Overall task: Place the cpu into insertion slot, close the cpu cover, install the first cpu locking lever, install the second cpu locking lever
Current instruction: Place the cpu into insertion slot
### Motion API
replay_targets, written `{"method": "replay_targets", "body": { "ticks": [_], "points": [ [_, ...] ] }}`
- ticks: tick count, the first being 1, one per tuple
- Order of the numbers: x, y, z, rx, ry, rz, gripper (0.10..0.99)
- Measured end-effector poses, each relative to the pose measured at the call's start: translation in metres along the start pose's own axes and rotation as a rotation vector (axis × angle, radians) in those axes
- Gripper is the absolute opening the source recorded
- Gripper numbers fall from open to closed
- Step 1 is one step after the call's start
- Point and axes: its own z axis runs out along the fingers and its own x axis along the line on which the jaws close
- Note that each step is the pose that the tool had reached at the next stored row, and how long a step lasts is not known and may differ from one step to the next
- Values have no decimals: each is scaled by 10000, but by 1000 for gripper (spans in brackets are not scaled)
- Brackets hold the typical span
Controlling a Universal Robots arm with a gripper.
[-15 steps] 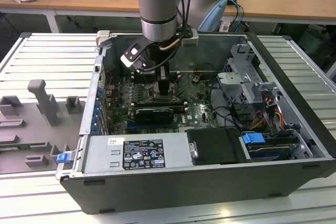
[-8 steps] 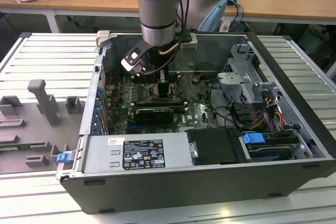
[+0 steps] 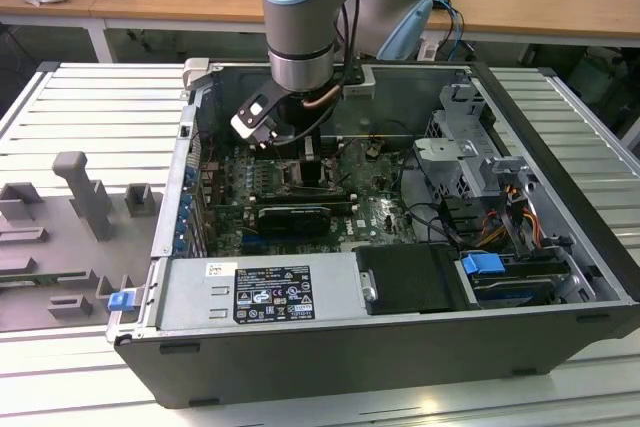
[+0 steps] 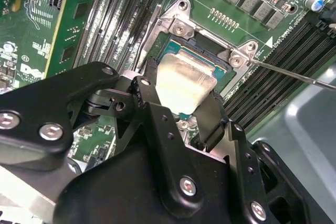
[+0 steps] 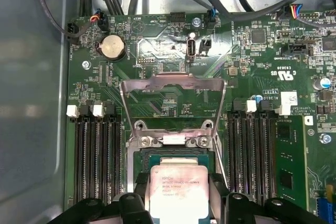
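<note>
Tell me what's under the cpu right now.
The cpu, gripped by the claw, is over the insertion slot; the slot's dark frame and green edge show around it. The slot's centre is covered by the cpu, so whether it is seated cannot be told.

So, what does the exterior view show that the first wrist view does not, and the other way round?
Exterior view, not the first wrist view: the arm, the whole computer case, a grey fixture. First wrist view, not the exterior: the cpu between the jaws at the insertion slot, the open cpu cover, a coin battery. Both: the green board.
</note>
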Motion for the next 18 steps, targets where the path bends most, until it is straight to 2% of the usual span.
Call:
{"method": "replay_targets", "body": {
  "ticks": [3,11,12,18],
  "points": [
    [3,-3,27,0,-19,-3,537],
    [5,3,34,-2,-17,-3,545],
    [6,8,37,-1,-13,-2,612],
    [37,12,46,1,65,7,612]
  ]
}}
